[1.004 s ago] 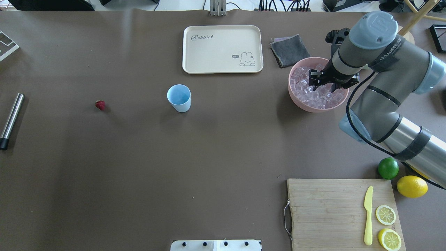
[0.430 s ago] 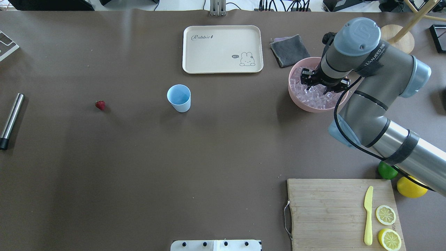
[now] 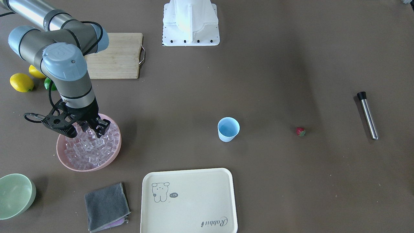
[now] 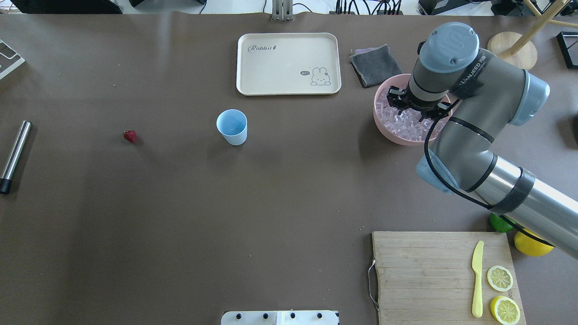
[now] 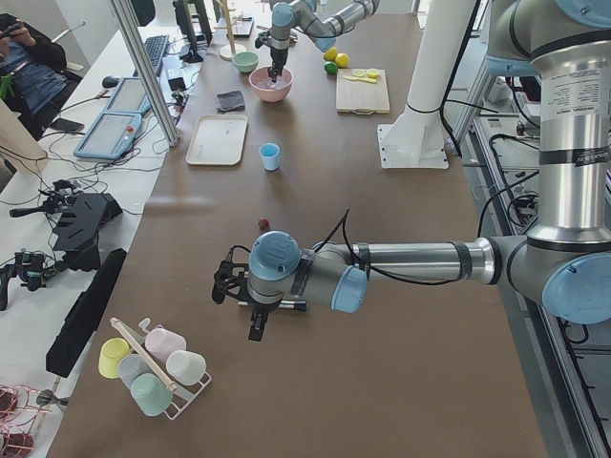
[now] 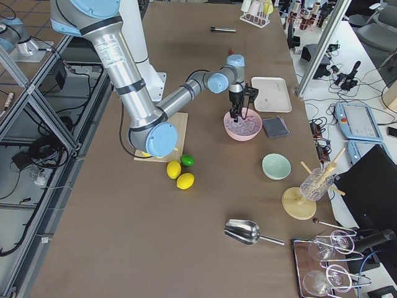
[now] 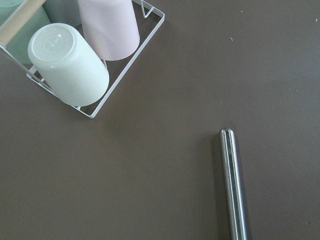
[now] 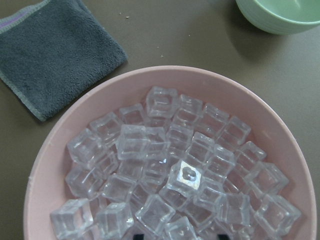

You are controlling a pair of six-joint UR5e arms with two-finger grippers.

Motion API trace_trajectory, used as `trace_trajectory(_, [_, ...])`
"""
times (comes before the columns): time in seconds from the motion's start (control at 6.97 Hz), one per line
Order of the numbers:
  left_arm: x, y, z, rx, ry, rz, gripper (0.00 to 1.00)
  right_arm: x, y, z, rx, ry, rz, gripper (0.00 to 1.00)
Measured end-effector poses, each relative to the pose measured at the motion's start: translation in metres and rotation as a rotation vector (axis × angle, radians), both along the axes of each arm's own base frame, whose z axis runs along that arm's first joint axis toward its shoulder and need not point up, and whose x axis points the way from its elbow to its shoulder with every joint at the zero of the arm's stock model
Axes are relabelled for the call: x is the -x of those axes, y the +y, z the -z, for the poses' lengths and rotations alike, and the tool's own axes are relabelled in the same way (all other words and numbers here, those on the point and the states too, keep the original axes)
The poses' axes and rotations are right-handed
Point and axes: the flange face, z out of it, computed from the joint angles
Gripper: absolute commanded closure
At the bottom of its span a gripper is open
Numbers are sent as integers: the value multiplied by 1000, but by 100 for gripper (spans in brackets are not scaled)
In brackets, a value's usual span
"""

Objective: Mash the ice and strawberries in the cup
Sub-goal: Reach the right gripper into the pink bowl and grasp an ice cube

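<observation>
The pale blue cup (image 4: 231, 126) stands upright and empty at the table's middle; it also shows in the front view (image 3: 228, 128). The tiny red strawberry (image 4: 130, 136) lies alone on the table to its left. Several clear ice cubes (image 8: 170, 175) fill the pink bowl (image 4: 378, 123). My right gripper (image 3: 92, 129) is open and hangs just above the ice inside the bowl; its two fingertips stand apart at the bottom edge of the right wrist view. My left gripper (image 5: 256, 329) shows only in the exterior left view, low over the table far from the cup; I cannot tell whether it is open.
A cream tray (image 4: 288, 63) and a grey cloth (image 4: 375, 65) lie behind the cup. A cutting board (image 4: 445, 275) holds a yellow knife and lemon slices. A metal muddler (image 4: 14, 155) lies far left, by a cup rack (image 7: 80, 65). A pale green bowl (image 3: 14, 194) stands beyond the pink one.
My right arm has swung left, and its gripper has shifted a little left over the ice in the pink bowl. The cup and the strawberry have not moved.
</observation>
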Motion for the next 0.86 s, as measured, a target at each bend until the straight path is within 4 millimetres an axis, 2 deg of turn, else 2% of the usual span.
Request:
trace_trajectory(0.43, [0,0,-1,1,0,0,1,13,0,-11,-7,41,22,44])
trace_trajectory(0.86, [0,1,1,-3,1,0,1,18,-2,-18,-17,59,57,54])
